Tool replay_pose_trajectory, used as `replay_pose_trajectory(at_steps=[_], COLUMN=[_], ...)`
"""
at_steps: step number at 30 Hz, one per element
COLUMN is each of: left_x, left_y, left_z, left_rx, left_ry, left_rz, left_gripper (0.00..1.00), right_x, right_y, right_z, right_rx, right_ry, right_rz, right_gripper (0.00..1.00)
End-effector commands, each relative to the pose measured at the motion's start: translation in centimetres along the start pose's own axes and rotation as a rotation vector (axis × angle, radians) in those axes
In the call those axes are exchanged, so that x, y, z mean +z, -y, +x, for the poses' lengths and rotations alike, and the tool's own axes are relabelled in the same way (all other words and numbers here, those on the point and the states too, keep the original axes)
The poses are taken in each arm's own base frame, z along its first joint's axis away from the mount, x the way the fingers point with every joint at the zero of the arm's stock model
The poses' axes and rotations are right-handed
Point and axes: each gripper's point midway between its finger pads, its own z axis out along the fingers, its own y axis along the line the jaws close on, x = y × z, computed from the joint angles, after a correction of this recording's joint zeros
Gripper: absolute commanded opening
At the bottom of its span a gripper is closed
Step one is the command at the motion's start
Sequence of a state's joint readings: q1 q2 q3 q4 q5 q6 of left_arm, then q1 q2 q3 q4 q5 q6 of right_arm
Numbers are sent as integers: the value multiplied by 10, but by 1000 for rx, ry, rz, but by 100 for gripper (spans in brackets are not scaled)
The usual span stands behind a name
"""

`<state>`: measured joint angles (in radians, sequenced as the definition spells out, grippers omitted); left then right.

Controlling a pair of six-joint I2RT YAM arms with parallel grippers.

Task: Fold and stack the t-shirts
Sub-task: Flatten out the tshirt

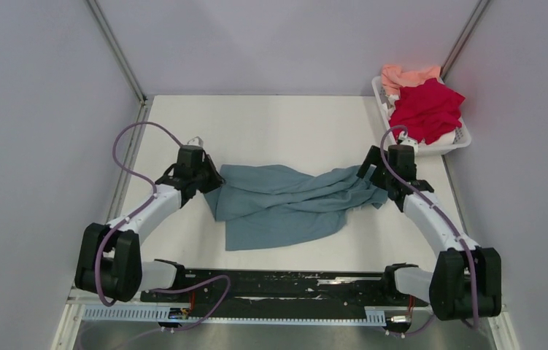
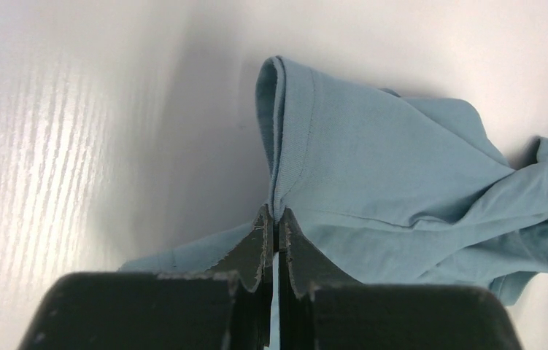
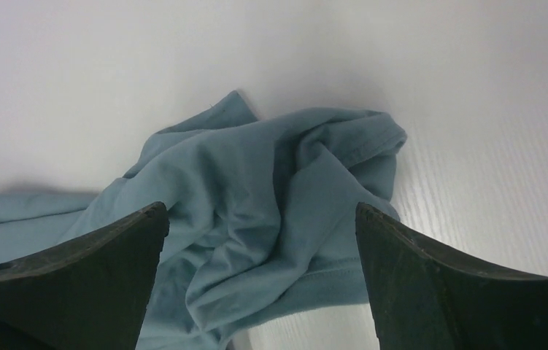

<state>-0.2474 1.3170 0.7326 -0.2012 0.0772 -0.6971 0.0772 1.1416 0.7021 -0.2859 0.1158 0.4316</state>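
Note:
A teal-blue t-shirt [image 1: 285, 204] lies crumpled across the middle of the table. My left gripper [image 1: 211, 184] is at its left edge, and in the left wrist view that gripper [image 2: 275, 213] is shut on a hemmed fold of the teal t-shirt [image 2: 402, 189]. My right gripper [image 1: 374, 191] is at the shirt's right end; in the right wrist view this gripper [image 3: 262, 211] stands open, its fingers on either side of the bunched teal cloth [image 3: 256, 211]. A crimson red t-shirt [image 1: 425, 109] and a salmon-pink t-shirt [image 1: 402, 76] sit heaped in the basket.
A white slotted basket [image 1: 457, 141] stands at the back right corner. Grey walls close in the table on three sides. A black rail [image 1: 285, 281] runs along the near edge between the arm bases.

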Motion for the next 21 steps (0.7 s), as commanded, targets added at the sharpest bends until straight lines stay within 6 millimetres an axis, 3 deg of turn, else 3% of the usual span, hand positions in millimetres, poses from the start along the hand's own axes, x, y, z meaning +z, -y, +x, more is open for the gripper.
replay_pose_trajectory(at_steps=[1, 7, 9, 12, 14, 17, 21], left_x=[-12, -14, -14, -16, -21, -35, -76], left_y=[1, -2, -5, -9, -8, -1, 19], left_z=[-19, -18, -21, -28, -37, -53, -82], left_rx=[27, 28, 30, 32, 29, 32, 27], left_ry=[106, 107, 118, 138, 164, 217, 344], left_rz=[-2, -12, -32, -71, -92, -88, -27], left_gripper=[0, 0, 0, 0, 0, 0, 0], right_x=[19, 65, 74, 75, 66, 37, -32], right_y=[-38, -51, -54, -53, -56, -73, -99], right_z=[-28, -14, -7, -12, -25, -55, -100], right_rx=[-56, -92, -105, -112, -108, -108, -99], right_ry=[41, -48, -63, -29, 16, 102, 260], right_rz=[-105, -78, -56, 7, 17, -43, -204], right_gripper=[96, 84, 67, 25, 10, 5, 1])
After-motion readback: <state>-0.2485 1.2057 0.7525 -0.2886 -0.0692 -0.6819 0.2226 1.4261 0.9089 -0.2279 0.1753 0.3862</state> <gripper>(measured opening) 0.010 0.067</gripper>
